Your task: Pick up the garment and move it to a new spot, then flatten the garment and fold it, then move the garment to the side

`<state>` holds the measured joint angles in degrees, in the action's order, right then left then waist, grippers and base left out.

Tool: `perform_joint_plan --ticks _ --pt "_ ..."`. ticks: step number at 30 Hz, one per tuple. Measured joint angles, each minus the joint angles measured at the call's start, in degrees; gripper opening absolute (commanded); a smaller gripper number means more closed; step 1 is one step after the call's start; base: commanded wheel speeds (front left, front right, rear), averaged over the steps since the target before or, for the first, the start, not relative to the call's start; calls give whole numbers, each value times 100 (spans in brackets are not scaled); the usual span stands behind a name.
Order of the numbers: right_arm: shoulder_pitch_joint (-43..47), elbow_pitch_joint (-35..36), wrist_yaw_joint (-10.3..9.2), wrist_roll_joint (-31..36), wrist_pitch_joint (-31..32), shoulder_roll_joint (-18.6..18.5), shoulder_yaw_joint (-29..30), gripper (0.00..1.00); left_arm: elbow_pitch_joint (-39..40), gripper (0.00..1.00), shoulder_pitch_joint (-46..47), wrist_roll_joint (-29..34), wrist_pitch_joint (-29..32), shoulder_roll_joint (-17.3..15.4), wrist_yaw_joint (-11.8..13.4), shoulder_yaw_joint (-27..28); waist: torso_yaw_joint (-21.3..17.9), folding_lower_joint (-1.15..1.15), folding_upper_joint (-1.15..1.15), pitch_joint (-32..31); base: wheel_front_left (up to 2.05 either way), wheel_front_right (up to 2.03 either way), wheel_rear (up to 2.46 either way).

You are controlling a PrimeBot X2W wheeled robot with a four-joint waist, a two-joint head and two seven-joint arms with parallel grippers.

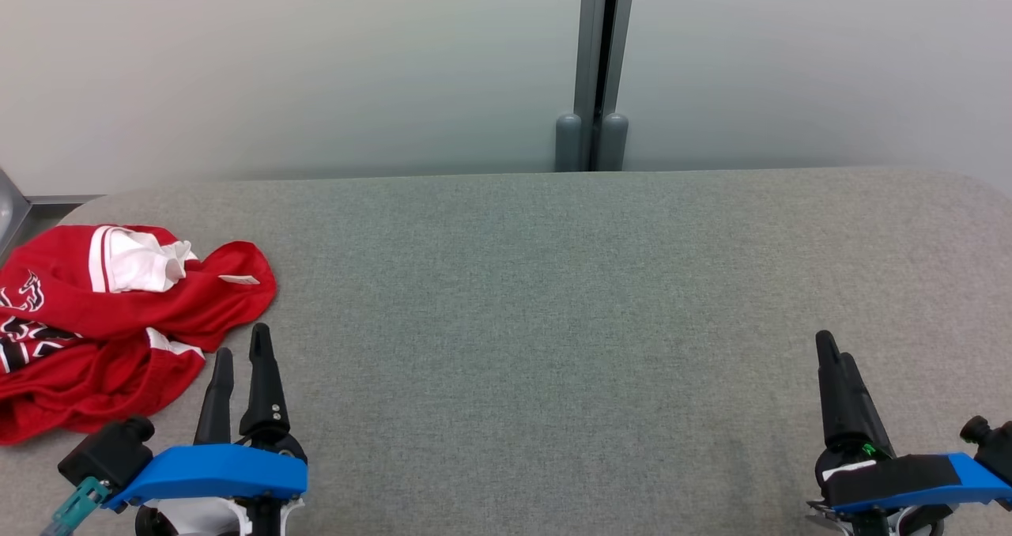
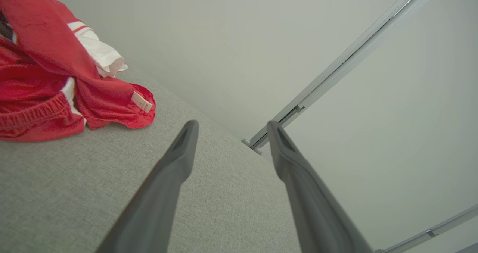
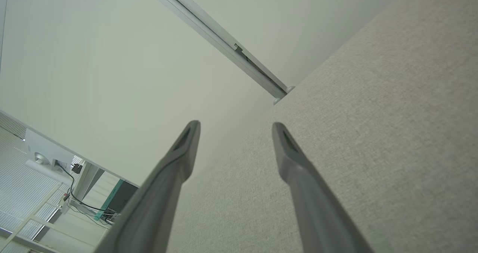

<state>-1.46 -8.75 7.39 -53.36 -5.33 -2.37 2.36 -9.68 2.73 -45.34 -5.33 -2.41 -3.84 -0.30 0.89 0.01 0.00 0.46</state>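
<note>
Garment (image 1: 118, 322), perhaps a jersey, in a heap beside spread left fingers (image 1: 265, 386)

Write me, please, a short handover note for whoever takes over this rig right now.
Left tool: open, empty, above the table beside the shirt, apart from it.
Right tool: open, empty, over the table's right part.
Shirt: red and white, crumpled at the table's left edge.
Done: nothing yet.
Left: pick it up, move it, flatten, fold, set aside.
</note>
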Motion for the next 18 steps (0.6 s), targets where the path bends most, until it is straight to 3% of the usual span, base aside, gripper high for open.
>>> perform_joint_plan --ticks 18 --pt "81 63 0 1268 -291 -5 -29 100 -122 100 2 1448 -292 -75 136 -225 30 -1 0 -5 0 0 0"
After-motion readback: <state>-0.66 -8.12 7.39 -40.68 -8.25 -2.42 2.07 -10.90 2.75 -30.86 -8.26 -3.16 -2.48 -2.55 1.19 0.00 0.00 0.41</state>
